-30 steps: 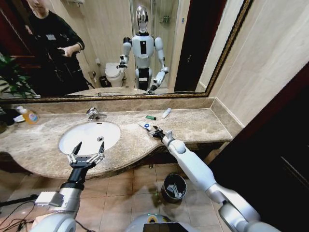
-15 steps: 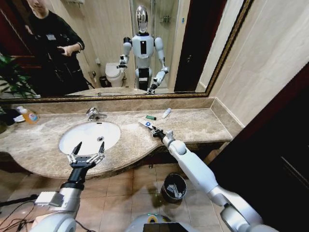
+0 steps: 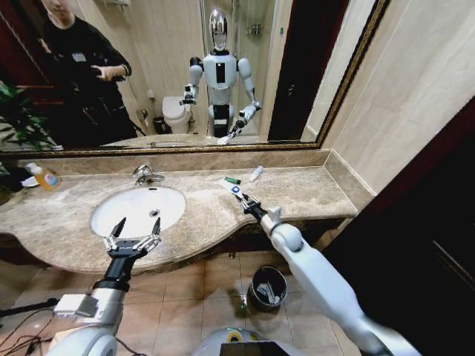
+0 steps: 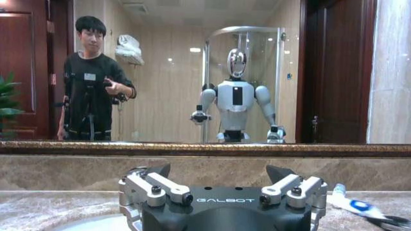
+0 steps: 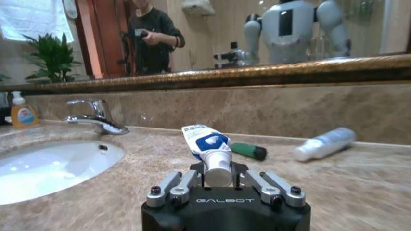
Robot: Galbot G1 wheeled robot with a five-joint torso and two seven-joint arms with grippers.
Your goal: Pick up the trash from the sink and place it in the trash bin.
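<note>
Right wrist view: right gripper (image 5: 218,174) clamped on white tube with blue mark (image 5: 207,149), lifted above marble counter (image 5: 385,173). Left gripper (image 3: 133,232) spread wide at sink (image 3: 138,208) front edge, holding nothing.

Trash, sink and bin at the marble vanity

A white tube with a blue mark (image 3: 234,190) sits pinched in the right gripper (image 3: 246,202), raised just over the counter. A tiny green piece (image 3: 233,180) and a white tube (image 3: 255,173) lie near it by the back wall. The oval white sink (image 3: 139,208) lies well to the left. The shiny round trash bin (image 3: 267,288) stands on the floor tiles below.
</note>
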